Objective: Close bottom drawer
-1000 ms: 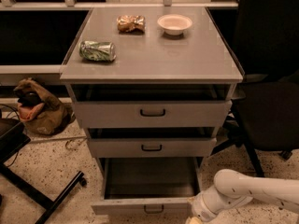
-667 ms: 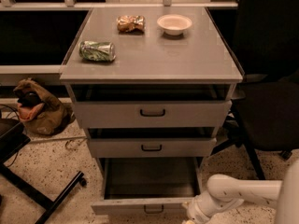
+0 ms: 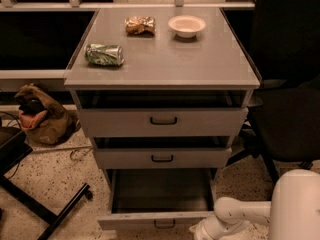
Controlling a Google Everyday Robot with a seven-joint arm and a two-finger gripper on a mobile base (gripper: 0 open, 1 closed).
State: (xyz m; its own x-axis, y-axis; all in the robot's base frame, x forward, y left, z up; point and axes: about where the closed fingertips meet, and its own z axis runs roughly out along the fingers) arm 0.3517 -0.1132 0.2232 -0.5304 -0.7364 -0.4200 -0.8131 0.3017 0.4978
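The bottom drawer [image 3: 160, 220] of the grey cabinet is pulled far out, showing its dark-grey inside. Its narrow front panel with a small dark loop handle [image 3: 164, 224] lies at the bottom edge of the camera view. My white arm reaches in from the lower right. The gripper [image 3: 202, 231] is low at the drawer front's right end, mostly cut off by the picture's edge. The middle drawer [image 3: 162, 157] and the top drawer [image 3: 163, 120] stand slightly out.
On the cabinet top lie a crushed green can [image 3: 104, 54], a crumpled snack bag [image 3: 140, 24] and a white bowl [image 3: 186, 25]. A brown bag [image 3: 41, 116] sits on the floor at left. Black chair legs [image 3: 55, 211] stand at lower left; a dark chair [image 3: 287, 119] stands at right.
My arm has moved left and lower along the drawer front, and a large white arm segment has come into the lower right corner. The drawer has not visibly moved.
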